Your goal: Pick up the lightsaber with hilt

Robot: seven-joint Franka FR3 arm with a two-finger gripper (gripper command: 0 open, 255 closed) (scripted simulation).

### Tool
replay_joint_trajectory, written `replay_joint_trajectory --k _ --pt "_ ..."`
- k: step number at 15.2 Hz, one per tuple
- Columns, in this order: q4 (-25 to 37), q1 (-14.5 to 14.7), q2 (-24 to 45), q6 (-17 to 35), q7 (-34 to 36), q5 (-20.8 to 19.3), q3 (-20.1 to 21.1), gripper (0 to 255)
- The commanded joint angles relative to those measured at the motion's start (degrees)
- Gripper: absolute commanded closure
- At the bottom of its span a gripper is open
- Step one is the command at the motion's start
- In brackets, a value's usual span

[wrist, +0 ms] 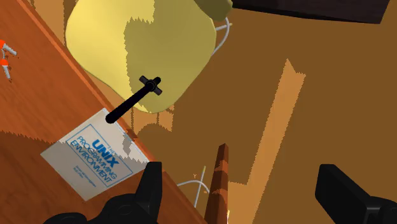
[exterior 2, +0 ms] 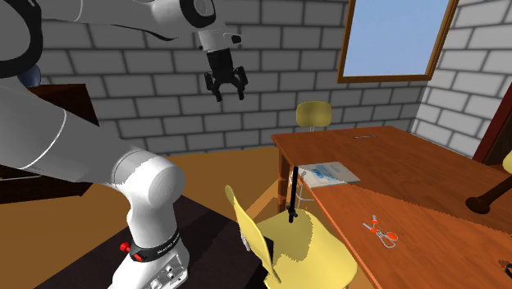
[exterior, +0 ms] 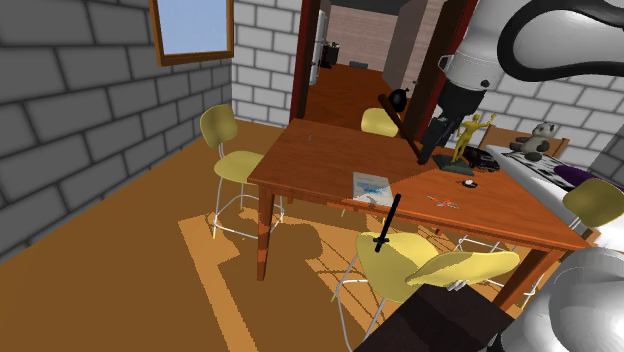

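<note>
While scanning the second exterior view from its left, saw the hand [exterior 2: 226, 89] high, fingers [wrist: 151, 181] wide apart, clasping nothing; found the black lightsaber [exterior 2: 293, 193] standing hilt-down on the yellow chair [exterior 2: 305, 248], tip at the worktop [exterior 2: 394, 160] edge beside the book [exterior 2: 330, 172].

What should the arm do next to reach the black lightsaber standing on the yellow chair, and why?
Probably descend toward the lightsaber while shifting sideways to centre it. The open gripper hangs high above the yellow chair, and in the wrist view the lightsaber sits off-centre, in line with one finger.
</note>
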Motion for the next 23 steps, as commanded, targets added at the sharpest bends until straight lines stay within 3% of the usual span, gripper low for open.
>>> replay_joint_trajectory --k 1,8,15,23 --pt "0.0 0.0 0.0 0.0 0.0 0.0 0.0 0" --pt "-6.3 -2.2 4.6 12.5 -5.7 -2.0 -7.3 0" --pt "-8.6 -3.7 13.7 25.2 -12.1 -2.6 -14.8 0" --pt "-6.3 -3.3 28.8 38.6 -22.4 2.5 -23.5 0"
